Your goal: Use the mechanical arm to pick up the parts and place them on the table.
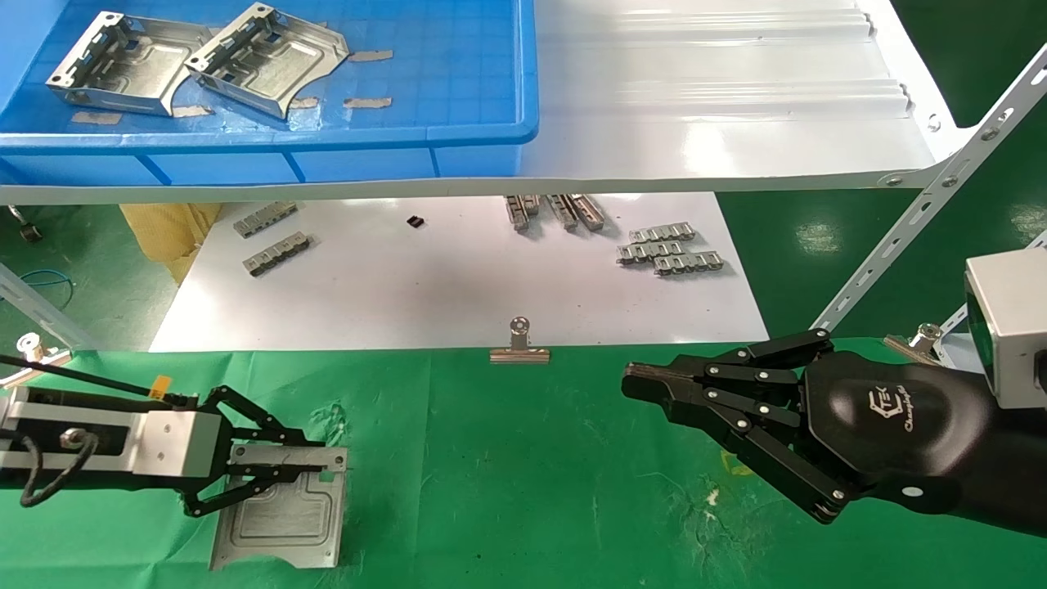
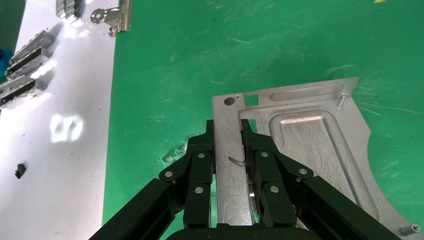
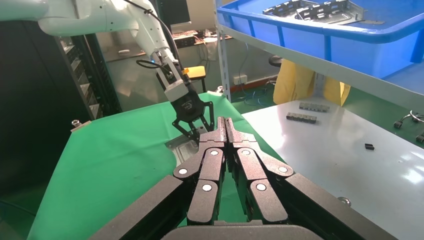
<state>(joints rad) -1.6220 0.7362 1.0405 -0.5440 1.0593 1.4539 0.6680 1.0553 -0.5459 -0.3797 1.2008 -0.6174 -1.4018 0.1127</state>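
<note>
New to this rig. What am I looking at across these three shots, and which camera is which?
It is a two-armed robot. The wide picture comes from its head, looking down at the work; the other two come from cameras on its wrists.

The left gripper is low over the green table, its thin black fingers closed on the raised edge of a silvery sheet-metal part that lies on the cloth. The right gripper hangs above the cloth, fingers pressed together, holding nothing.

Two more parts sit in the blue bin on the white shelf. Beneath it, a white sheet carries small grey clip strips, with a binder clip at its edge.
</note>
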